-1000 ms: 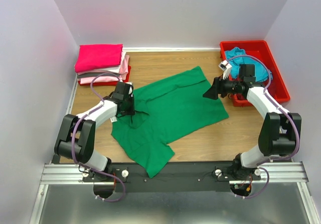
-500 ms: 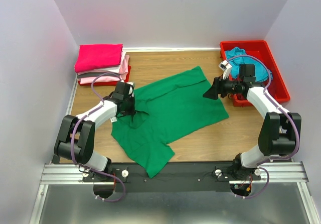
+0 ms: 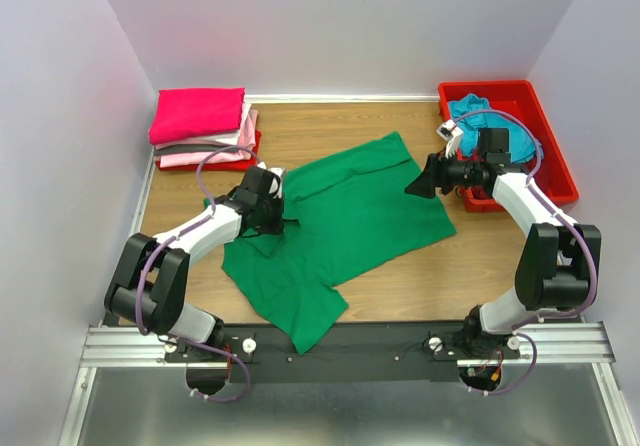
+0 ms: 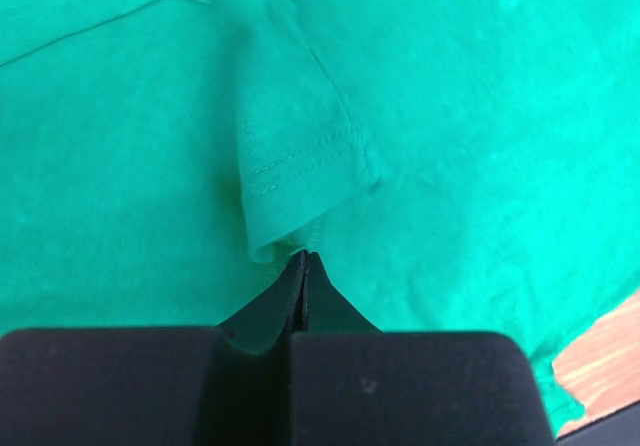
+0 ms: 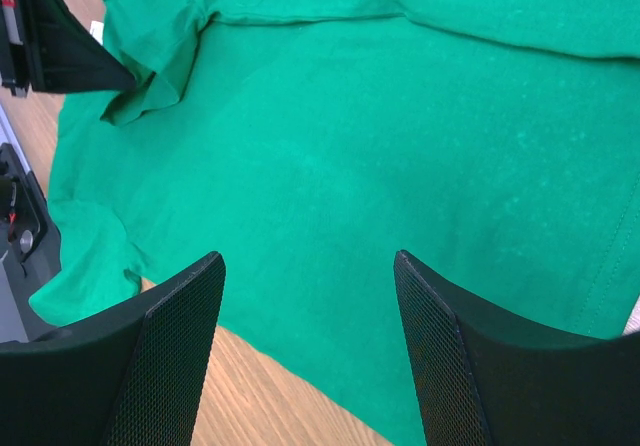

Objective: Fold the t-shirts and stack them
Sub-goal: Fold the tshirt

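my left claw (image 4: 303, 266) is pinched flat on the sleeve hem of the green t-shirt (image 3: 350, 216), which sprawls mid-bench with its tail reaching the near edge. my right claw (image 5: 310, 266) hangs wide over the shirt's right side, holding nothing. i judge the cloth light, limp and quick to bunch, so hems and corners grip best. my left wrist view shows the stitched fold at my tips. only the top view shows the folded stack (image 3: 200, 126) in the far-left corner.

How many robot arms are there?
2. The left arm pinches the green t-shirt by a sleeve; the right arm hovers open over its other side, near the red bin.
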{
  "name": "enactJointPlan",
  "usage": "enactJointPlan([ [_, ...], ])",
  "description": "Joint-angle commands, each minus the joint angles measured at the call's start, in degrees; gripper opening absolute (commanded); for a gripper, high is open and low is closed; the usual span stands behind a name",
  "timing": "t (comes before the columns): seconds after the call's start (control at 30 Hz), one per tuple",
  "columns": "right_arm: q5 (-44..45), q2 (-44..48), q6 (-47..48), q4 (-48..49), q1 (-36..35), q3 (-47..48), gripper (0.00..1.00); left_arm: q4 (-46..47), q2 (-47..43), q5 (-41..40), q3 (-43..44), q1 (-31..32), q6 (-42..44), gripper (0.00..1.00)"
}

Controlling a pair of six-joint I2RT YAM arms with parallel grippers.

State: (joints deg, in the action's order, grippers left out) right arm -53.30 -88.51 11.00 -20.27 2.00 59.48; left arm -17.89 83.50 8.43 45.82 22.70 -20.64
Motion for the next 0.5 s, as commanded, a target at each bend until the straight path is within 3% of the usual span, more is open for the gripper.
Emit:
enactJointPlan([
  [0.0,-1.46,0.00,0.42,-0.82,0.64,-0.51,0.76,1.10,0.43,2.03,-1.26,1.47,-0.45,0.00],
  [0.1,-1.55,0.00,0.42,-0.82,0.81,-0.51,0.76,1.10,1.48,2.03,-1.17,2.43,-0.54,0.03],
  [0.27,-1.81,0.00,0.42,-1.00,0.90,-0.51,0.76,-0.48,1.66,0.63,-0.56,3.93,-0.80,0.26],
  [0.47,-1.90,0.00,0.42,-1.00,0.99,-0.51,0.76,-3.73,-3.43,-6.92,1.46,4.20,-2.64,0.38],
])
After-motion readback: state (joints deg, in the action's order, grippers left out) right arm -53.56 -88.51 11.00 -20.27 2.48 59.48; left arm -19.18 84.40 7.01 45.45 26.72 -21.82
